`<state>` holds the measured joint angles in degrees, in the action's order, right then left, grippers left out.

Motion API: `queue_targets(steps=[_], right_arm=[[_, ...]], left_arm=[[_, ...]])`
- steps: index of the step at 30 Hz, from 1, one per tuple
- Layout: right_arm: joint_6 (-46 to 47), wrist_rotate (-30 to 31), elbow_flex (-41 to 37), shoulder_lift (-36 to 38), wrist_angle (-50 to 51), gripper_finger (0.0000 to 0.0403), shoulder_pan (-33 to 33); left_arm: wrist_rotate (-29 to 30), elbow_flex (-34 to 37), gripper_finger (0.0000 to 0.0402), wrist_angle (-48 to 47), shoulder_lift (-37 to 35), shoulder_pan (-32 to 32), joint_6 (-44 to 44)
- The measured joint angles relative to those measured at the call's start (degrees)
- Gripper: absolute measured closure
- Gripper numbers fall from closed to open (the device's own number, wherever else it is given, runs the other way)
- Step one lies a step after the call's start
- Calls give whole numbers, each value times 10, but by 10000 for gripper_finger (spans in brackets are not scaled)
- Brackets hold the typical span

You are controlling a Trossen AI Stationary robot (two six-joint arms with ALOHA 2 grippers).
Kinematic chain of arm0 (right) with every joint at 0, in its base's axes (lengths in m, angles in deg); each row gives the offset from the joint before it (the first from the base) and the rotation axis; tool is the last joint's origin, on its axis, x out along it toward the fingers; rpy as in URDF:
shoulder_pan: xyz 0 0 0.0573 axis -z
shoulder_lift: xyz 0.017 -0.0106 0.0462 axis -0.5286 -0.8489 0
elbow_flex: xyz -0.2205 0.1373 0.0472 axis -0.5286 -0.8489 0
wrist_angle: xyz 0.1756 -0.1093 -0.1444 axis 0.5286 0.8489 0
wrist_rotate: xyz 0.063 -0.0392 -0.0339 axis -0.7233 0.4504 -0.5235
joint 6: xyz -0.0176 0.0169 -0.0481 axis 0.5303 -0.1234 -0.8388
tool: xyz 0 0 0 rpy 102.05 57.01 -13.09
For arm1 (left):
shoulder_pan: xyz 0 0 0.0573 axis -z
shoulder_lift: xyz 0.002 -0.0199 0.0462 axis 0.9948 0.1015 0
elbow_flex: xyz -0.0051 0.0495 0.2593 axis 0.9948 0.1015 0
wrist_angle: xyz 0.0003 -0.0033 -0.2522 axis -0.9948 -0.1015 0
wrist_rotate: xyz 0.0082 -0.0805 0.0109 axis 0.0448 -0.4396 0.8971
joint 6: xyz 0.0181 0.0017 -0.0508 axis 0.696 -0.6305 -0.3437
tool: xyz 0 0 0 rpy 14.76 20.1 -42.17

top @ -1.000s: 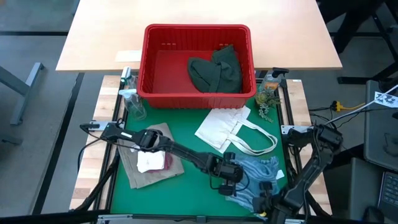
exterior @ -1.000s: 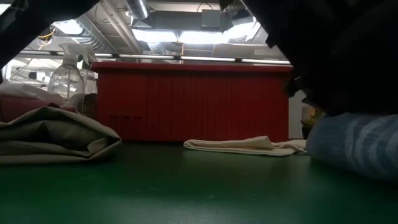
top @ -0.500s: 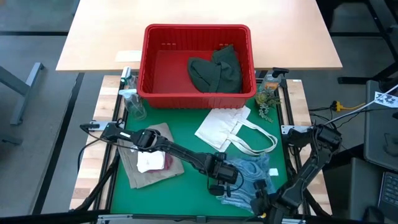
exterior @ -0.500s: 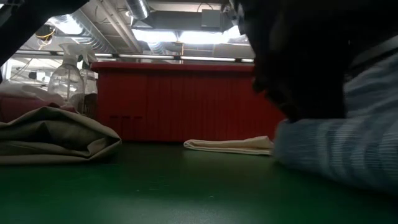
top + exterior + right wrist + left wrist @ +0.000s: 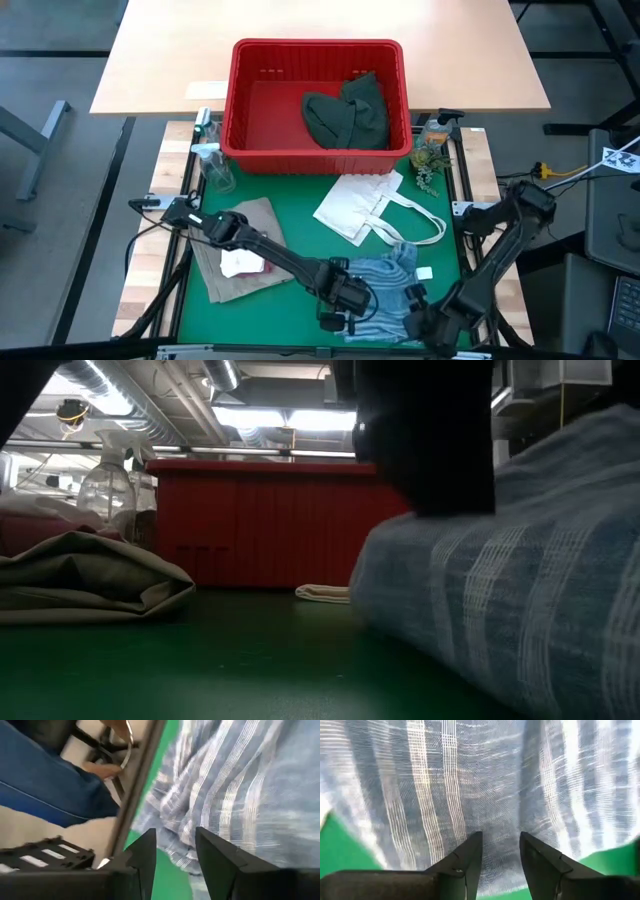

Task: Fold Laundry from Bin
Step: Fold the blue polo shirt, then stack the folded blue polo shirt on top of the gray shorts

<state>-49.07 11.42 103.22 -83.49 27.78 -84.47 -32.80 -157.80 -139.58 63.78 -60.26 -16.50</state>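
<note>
**Colours and Patterns, Items on the Desk**

Shirt (image 5: pixel 385 290): blue with white stripes, lower centre of the high view. Bin (image 5: pixel 245 130): solid red, upper centre. Garment (image 5: pixel 350 115) in bin: dark green. Tote bag (image 5: pixel 360 205): plain white, centre. Folded garment (image 5: pixel 255 225): tan, lower left, bearing a small white cloth (image 5: pixel 238 263) and a maroon cloth (image 5: pixel 262 266). Desk mat (image 5: pixel 300 215): green. Both pincers, left (image 5: pixel 500 851) and right (image 5: pixel 175 851): dark.
</note>
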Motion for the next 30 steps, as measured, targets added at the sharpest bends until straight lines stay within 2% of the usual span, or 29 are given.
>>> queue_targets(steps=[5, 7, 12, 14, 19, 26, 30], right_arm=[[-4, 46, 0, 61, -1, 265, 0], [-19, 94, 0, 78, -2, 265, 0], [-33, 262, 0, 95, 13, 265, 4], [-39, 289, 0, 94, 35, 265, 14], [-40, 284, -42, 93, 60, 265, 66], [-5, 178, -142, 93, 58, 265, 134], [28, 171, -189, 93, 56, 265, 141]], left_arm=[[7, -1, 277, -4, -19, 1, 0], [11, -1, 277, -5, -24, 0, 1], [49, -1, 277, -12, -33, -12, 15], [65, -1, 277, -11, -33, -21, 15], [73, -1, 277, -11, -33, -45, 15], [74, 5, 277, 1, -31, -70, 15], [73, 28, 277, 25, -30, -75, 15]])
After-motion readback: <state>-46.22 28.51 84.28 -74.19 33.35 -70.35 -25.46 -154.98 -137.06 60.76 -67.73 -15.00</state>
